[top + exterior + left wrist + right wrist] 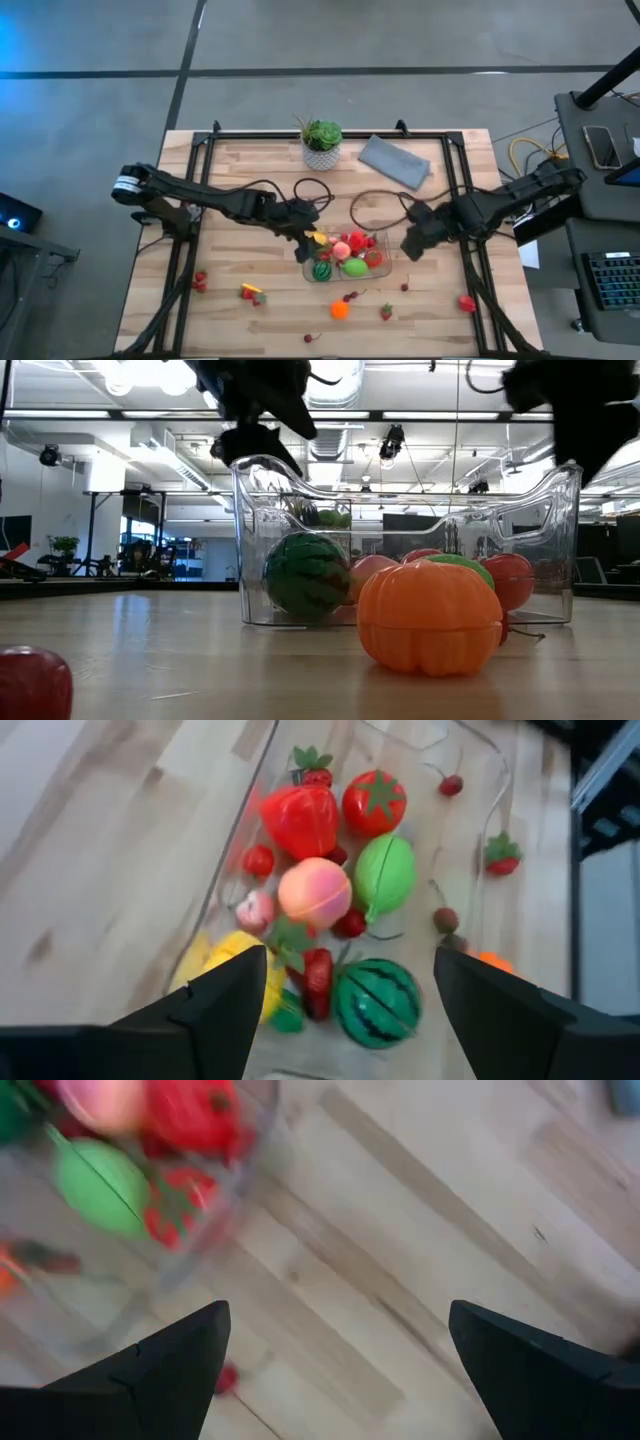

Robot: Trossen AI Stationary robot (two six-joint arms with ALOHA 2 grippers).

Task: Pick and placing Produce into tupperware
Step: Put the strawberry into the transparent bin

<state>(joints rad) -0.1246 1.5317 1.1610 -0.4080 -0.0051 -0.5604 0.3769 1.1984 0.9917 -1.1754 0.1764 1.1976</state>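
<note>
High view | tupperware (388,262) long axis left–right | left claw (303,240) above – open

Lab or workshop hall: exposed ceiling ducts (340,390), strip lights (90,413), concrete floor (90,110), keyboard (612,282) beside the tabletop (250,170).

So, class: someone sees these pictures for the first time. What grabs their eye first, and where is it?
The clear tupperware at mid-table, heaped with bright toy produce, a striped watermelon at its near-left corner. The left gripper hangs over its left end, jaws open; the right gripper moves beside its right end. In the low view, an orange pumpkin looms in front.
</note>
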